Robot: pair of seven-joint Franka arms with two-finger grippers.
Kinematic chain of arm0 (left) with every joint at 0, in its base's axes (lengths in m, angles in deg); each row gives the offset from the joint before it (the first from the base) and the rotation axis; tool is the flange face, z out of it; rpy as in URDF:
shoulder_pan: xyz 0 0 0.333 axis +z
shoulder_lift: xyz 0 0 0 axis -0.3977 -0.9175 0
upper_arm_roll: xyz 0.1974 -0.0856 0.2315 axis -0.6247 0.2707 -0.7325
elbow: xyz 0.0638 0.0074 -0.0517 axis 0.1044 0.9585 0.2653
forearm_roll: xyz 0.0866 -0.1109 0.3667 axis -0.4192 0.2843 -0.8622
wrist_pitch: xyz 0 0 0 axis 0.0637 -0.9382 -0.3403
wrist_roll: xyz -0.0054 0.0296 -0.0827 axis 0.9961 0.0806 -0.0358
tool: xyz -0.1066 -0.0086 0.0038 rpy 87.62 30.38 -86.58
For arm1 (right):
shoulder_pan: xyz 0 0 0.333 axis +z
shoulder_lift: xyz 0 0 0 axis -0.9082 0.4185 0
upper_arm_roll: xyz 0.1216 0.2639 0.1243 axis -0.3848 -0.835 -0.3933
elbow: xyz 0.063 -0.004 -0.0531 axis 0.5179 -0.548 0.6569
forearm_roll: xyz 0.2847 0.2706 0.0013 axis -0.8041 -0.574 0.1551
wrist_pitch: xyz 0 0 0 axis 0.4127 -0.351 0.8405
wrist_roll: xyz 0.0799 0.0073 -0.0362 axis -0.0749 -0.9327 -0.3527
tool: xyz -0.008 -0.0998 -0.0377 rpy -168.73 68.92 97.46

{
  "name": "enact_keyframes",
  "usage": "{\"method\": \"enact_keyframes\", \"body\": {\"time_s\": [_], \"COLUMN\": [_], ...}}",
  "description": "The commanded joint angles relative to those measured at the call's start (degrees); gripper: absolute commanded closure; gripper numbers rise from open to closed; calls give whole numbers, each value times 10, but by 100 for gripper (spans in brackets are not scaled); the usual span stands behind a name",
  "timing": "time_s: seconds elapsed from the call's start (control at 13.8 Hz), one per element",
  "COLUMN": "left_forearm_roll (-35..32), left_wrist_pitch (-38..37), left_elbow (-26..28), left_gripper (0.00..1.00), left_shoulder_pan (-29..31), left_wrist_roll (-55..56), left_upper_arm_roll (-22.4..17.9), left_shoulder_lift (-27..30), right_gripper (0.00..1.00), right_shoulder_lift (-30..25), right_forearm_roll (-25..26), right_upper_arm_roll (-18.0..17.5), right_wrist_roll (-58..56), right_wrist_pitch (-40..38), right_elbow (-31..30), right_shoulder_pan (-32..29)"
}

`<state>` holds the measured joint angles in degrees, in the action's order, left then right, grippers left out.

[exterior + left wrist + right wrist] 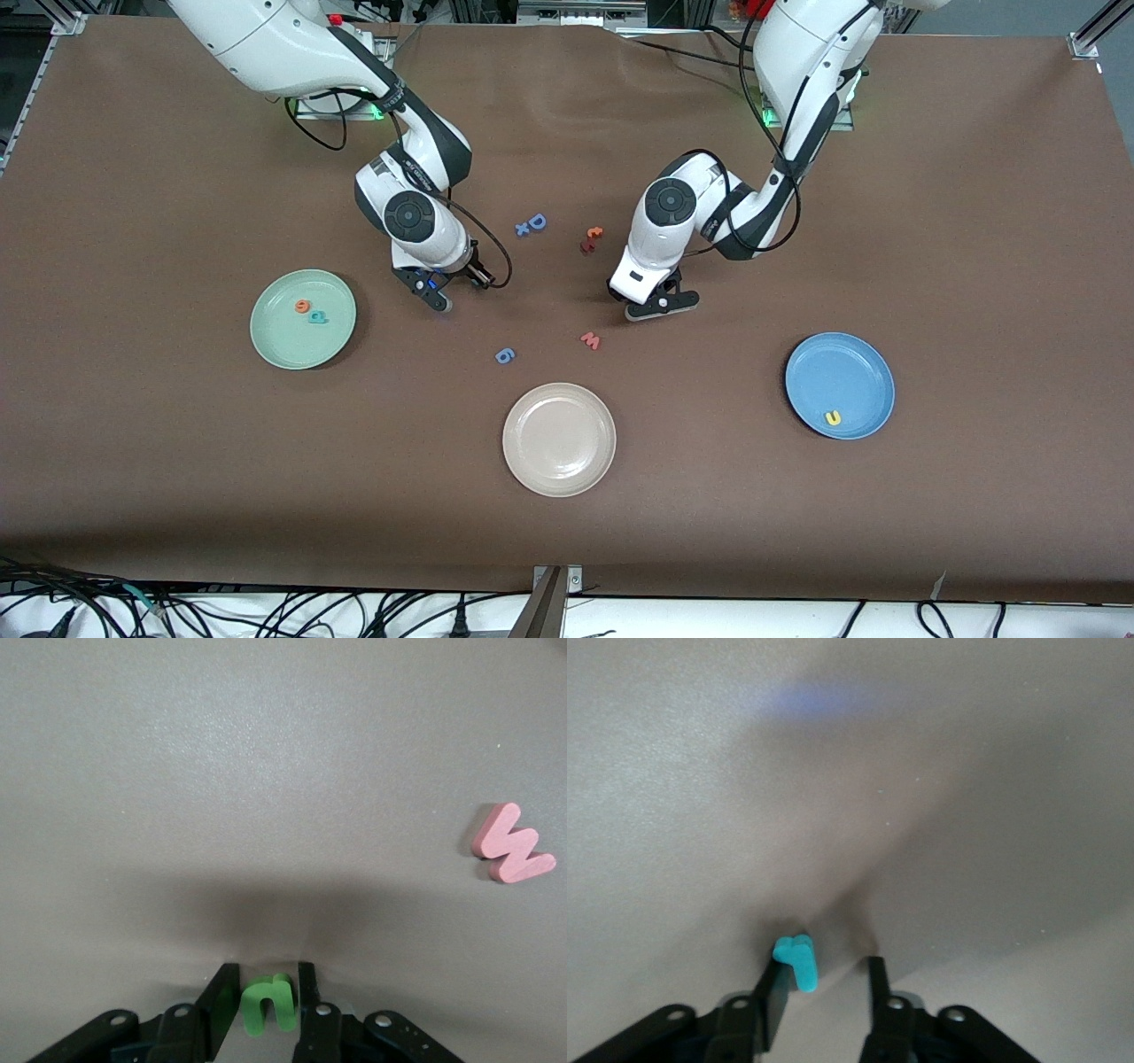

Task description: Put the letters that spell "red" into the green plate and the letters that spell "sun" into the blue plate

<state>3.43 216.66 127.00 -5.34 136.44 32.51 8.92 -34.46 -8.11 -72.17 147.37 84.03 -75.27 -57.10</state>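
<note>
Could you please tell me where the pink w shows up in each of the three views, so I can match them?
Front view: the pink w lies on the table, just nearer the camera than the left gripper.
Left wrist view: the pink w sits at the picture's edge, apart from the left gripper.
Right wrist view: not in it.
Shared landmark: the left gripper.
</note>
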Motion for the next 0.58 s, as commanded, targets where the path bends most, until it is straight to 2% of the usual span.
{"method": "enact_keyframes", "body": {"time_s": [0.0,0.15,0.29,0.51], "left_forearm_roll": [-24,-24,-24,-24], "left_wrist_pitch": [-2,-2,-2,-2], "left_elbow": [40,40,40,39], "left_gripper": [73,74,76,78], "left_shoulder_pan": [2,2,1,2], "left_wrist_roll": [11,11,10,5], "left_upper_arm_roll": [4,4,4,5], "left_shoulder_lift": [-6,-6,-6,-4], "right_gripper": [79,92,98,99], "right_shoulder_lift": [-9,-8,-9,-11], "right_forearm_roll": [12,12,12,12], "right_upper_arm_roll": [4,4,4,6], "right_wrist_roll": [11,11,11,13], "right_wrist_pitch": [0,0,0,-1], "right_elbow": [-17,-17,-17,-14], "right_shoulder_pan": [0,0,0,-1]}}
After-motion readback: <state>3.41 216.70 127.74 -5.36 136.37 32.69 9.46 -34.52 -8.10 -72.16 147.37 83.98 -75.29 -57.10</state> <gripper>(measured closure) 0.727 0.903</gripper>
